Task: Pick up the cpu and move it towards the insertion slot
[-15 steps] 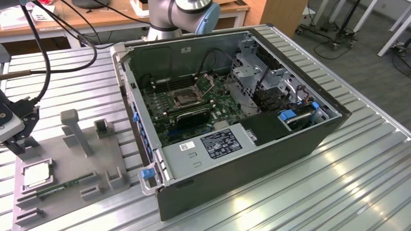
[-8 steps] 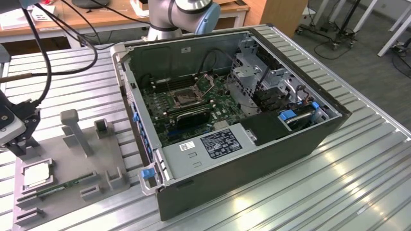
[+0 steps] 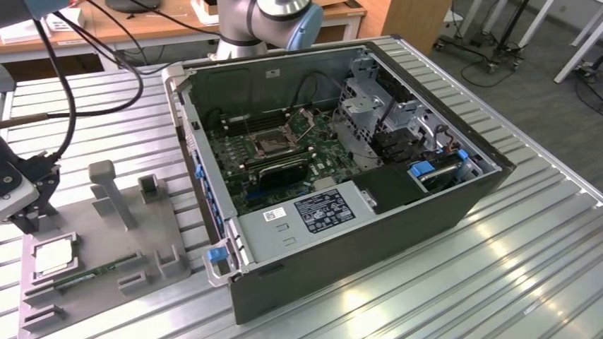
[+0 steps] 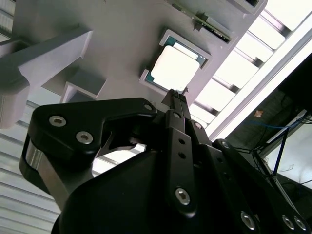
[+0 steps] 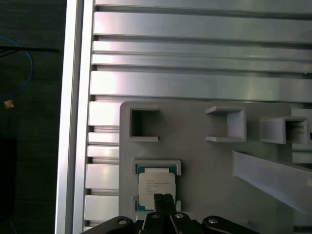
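The cpu [image 3: 54, 256] lies flat in a square pocket of the grey plastic fixture [image 3: 123, 240] at the exterior view's left, silvery face up. My gripper [image 3: 27, 220] hangs just above the fixture, close behind the chip. Both wrist views show the cpu [image 4: 174, 68] [image 5: 156, 187] beyond the black fingers [image 4: 178, 100] [image 5: 164, 201], which are pressed together with nothing between them, their tips over the chip's near edge. The insertion slot [image 3: 270, 143] sits on the green board inside the open computer case, far from the gripper.
The open computer case [image 3: 377, 212] fills the middle of the slatted metal table [image 3: 527, 254]. Grey posts [image 3: 106, 191] rise from the fixture beside the cpu pocket. A green memory stick [image 3: 94, 274] lies in the fixture near the chip. Black cables [image 3: 56, 85] hang at the exterior view's left.
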Controlling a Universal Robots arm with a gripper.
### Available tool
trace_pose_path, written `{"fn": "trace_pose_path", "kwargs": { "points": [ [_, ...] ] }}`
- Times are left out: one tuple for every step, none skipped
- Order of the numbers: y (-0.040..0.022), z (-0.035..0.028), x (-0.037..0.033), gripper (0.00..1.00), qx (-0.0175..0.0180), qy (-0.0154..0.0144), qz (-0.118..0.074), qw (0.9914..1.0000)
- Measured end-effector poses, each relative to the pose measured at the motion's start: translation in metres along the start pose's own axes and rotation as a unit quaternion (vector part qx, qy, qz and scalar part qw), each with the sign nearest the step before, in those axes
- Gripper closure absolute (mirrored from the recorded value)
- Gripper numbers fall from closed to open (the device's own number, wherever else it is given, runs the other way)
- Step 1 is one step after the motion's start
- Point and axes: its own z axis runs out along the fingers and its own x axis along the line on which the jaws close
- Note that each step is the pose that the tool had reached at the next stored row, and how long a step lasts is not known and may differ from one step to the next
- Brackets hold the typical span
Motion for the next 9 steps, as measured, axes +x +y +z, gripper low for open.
{"fn": "trace_pose_path", "kwargs": {
  "points": [
    [-0.0001,0.0013,0.0004,0.89,0.0,0.0,0.0,1.0],
    [-0.0001,0.0024,0.0008,0.89,0.0,-0.0001,0.0,1.0],
    [-0.0002,0.0035,0.0011,0.89,0.0,0.0,0.0,1.0],
    [-0.0003,0.0043,0.0014,0.89,0.0001,0.0,0.0,1.0],
    [-0.0003,0.0048,0.0015,0.89,0.0001,0.0,0.0,1.0],
    [-0.0004,0.0053,0.0016,0.89,0.0001,0.0,0.0,1.0],
    [-0.0004,0.0057,0.0016,0.89,0.0001,0.0,0.0,1.0],
    [-0.0004,0.006,0.0017,0.89,0.0001,0.0,0.0,1.0],
    [-0.0004,0.0063,0.0017,0.89,0.0001,0.0,0.0,1.0]
  ]
}}
